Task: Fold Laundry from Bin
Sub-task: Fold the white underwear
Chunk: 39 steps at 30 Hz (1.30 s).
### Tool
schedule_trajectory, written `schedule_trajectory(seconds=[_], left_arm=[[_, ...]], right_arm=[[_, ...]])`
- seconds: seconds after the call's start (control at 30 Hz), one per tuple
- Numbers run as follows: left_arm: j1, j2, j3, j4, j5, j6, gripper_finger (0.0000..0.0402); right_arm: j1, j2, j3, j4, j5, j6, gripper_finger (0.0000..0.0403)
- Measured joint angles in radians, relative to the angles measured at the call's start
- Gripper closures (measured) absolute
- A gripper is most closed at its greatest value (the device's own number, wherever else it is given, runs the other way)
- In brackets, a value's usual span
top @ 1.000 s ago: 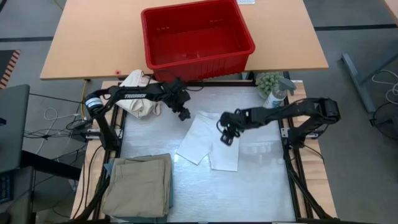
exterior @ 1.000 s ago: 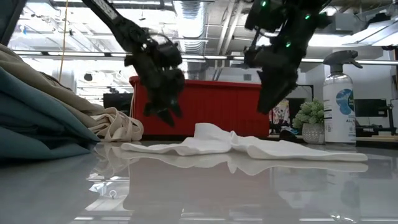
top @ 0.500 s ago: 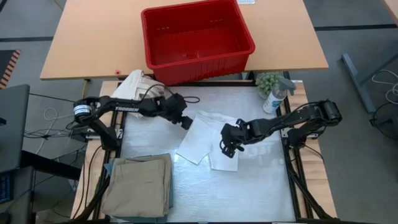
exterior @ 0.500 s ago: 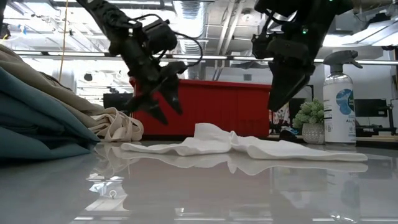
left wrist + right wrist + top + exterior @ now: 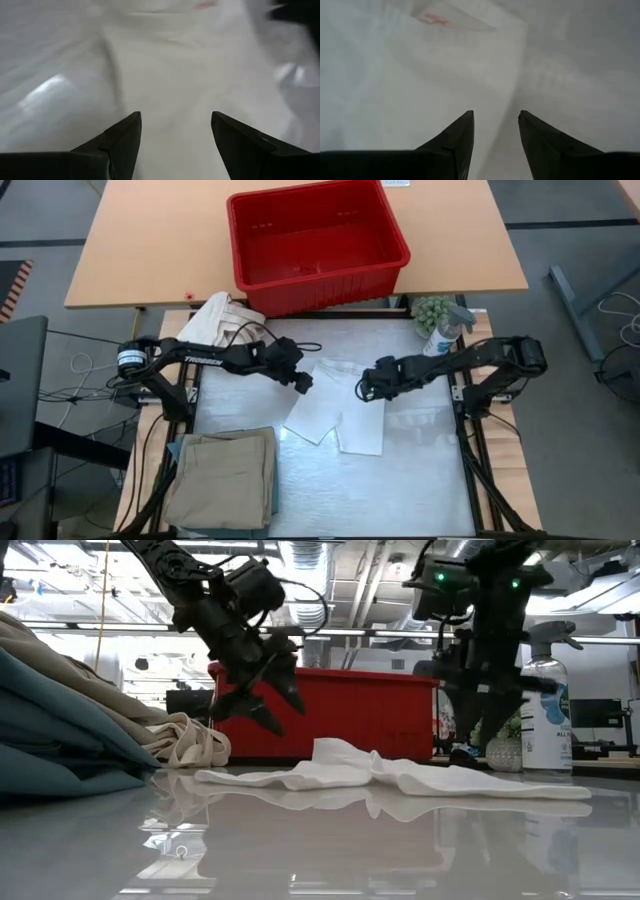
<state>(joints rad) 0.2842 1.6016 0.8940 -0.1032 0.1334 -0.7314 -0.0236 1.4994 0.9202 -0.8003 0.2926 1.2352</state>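
A: Where does the small white cloth (image 5: 335, 412) lie?

B: Flat at the centre of the pale desk (image 5: 420, 480), a little rumpled, one raised fold showing in the low view (image 5: 345, 755).

A: And the arms?

B: The left end effector (image 5: 303, 380) hangs over the cloth's edge at about 10 o'clock from its middle. Its fingers (image 5: 122, 140) stand apart with nothing between them; the wrist view shows only white fabric below. The low view has it lifted clear of the cloth (image 5: 268, 700).

A: The right one?

B: The right end effector (image 5: 366, 385) is at roughly 2 o'clock of the cloth, above its far right edge. Its fingers (image 5: 455, 140) are parted by a narrower gap and grip nothing (cloth and desk surface show through the gap).

A: The rest of the laundry?

B: Tan khaki trousers (image 5: 222, 478) lie folded at 8 o'clock on the desk, on top of a teal-green garment (image 5: 174, 452) whose edge peeks out. The red bin (image 5: 316, 242) sits at 12 o'clock on the wooden table (image 5: 140, 250) beyond. A cream canvas cloth (image 5: 222, 320) is bunched at 10 o'clock, a spray bottle (image 5: 442, 338) and a small plant (image 5: 431, 310) at 2 o'clock.
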Motion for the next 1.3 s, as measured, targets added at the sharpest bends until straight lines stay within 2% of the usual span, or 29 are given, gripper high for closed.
schedule_trajectory(seconds=[0.17,0.3,0.67,0.83,1.0,1.3], left_arm=[[-0.013,0.001,0.0,0.067,0.017,-0.013,0.017],[-0.012,0.002,0.0,0.08,0.019,-0.013,0.017],[-0.016,0.002,0.0,0.111,0.017,0.008,0.017],[-0.016,0.002,0.0,0.117,0.003,0.037,0.017],[-0.016,0.002,0.0,0.121,-0.027,0.048,0.017],[-0.016,0.002,0.0,0.121,-0.042,0.062,0.017]], right_arm=[[-0.003,0.0,-0.063,0.138,-0.022,0.009,0.0222],[-0.005,0.0,-0.1,0.139,0.001,0.059,0.0222],[-0.006,0.0,-0.202,0.249,-0.017,0.13,0.0222],[-0.019,-0.004,-0.25,0.35,-0.045,0.102,0.023],[-0.019,-0.004,-0.269,0.377,-0.047,0.092,0.027],[-0.019,-0.002,-0.305,0.492,-0.063,0.055,0.0387]])
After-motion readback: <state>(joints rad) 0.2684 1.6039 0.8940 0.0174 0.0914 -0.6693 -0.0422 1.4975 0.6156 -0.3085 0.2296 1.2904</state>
